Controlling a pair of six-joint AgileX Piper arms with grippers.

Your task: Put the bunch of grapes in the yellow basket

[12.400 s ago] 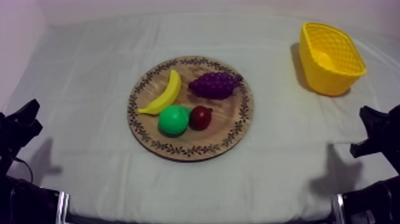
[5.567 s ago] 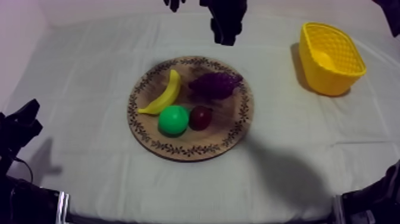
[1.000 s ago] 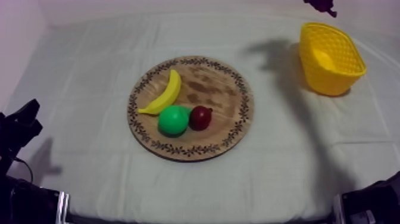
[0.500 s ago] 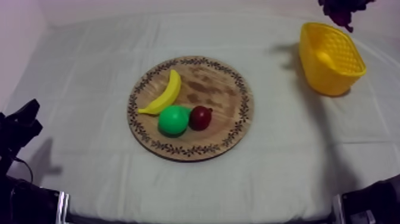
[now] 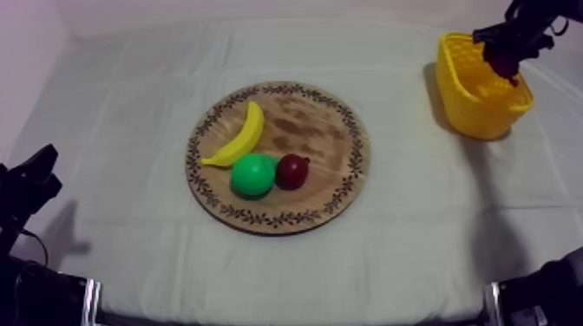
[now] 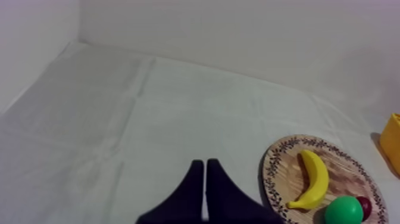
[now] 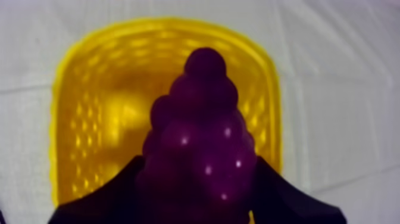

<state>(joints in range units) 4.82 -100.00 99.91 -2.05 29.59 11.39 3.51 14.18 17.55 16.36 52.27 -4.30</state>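
Grips the bunch of grapes [image 7: 199,137] in the right claw [image 5: 510,50] just above the yellow basket [image 5: 473,108] at the frame's upper right, likely light, stiff and knobbly, best pinched across its broad middle, with the left claw [image 6: 205,184] a narrow, empty wedge.

Left gripper [image 6: 205,164], jaws together, hangs over the worktop [image 6: 119,119] beside the wooden board [image 6: 348,170] bearing banana [image 6: 313,179], pear [image 6: 343,210] and small red fruit [image 6: 364,205].
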